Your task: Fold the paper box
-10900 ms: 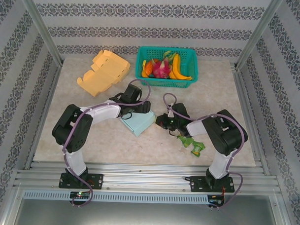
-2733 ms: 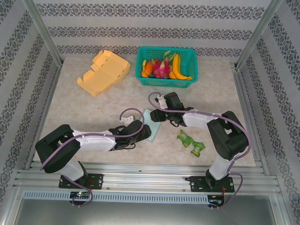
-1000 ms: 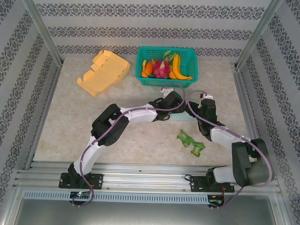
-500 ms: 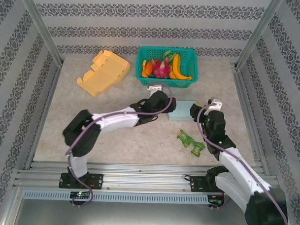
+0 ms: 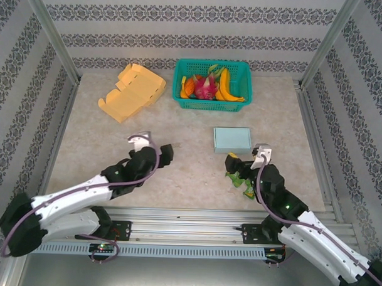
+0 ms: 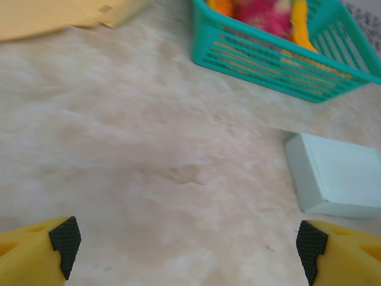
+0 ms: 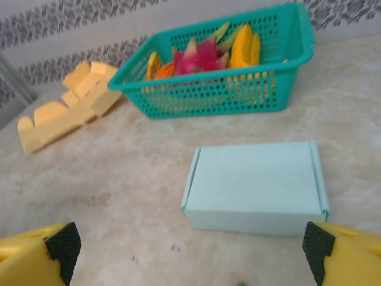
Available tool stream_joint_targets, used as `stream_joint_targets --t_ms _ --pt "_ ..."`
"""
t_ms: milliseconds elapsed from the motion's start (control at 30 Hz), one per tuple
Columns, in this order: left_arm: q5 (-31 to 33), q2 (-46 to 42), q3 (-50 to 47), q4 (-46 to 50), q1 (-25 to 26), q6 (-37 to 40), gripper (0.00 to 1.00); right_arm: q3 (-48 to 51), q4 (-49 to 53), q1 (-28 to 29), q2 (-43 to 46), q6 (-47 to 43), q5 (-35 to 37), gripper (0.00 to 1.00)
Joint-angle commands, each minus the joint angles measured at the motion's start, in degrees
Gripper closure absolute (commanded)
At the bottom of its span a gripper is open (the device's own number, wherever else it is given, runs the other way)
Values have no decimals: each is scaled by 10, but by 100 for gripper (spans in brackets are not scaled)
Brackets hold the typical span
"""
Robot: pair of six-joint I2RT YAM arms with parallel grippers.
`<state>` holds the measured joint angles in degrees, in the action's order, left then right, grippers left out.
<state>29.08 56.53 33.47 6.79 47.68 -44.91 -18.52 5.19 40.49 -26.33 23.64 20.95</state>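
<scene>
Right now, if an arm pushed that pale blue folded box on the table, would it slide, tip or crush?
It would probably slide, not tip: the pale blue box lies flat and low on the smooth table. Being folded paper, it is likely light for its size. A hard squeeze might dent its thin walls.

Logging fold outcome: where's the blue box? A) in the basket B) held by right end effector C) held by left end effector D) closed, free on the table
D: the box lies closed on the table, with the left end effector and right end effector open, clear of it.
</scene>
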Motion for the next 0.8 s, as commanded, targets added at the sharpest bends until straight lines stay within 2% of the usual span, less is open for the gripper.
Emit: stream_joint_targets --t_ms 0,200,300,367,400,500,600,700,767 --pt "106 -83 -29 110 6 -29 4 -25 41 44 -11 -10 62 2" --pt "235 -213 -61 247 4 -63 3 -88 66 114 -70 -10 82 2" --pt "283 -227 -76 239 -5 -44 3 -149 94 129 -118 -6 69 2" --pt "303 -204 -85 182 -31 -8 2 -199 104 129 -152 -35 39 2" --pt "291 -185 -83 151 -54 8 2 -221 106 129 -166 -63 27 2" --pt "157 -109 -45 92 -194 29 2 -281 99 129 -200 -178 27 2" --pt "75 -34 3 58 -294 24 2 -279 26 120 -203 -248 40 2" --pt "-55 56 48 31 -393 6 3 -225 -54 58 -186 -177 -34 2" --pt "-145 135 78 10 -450 -6 5 -169 -125 -2 -177 -127 -123 2"
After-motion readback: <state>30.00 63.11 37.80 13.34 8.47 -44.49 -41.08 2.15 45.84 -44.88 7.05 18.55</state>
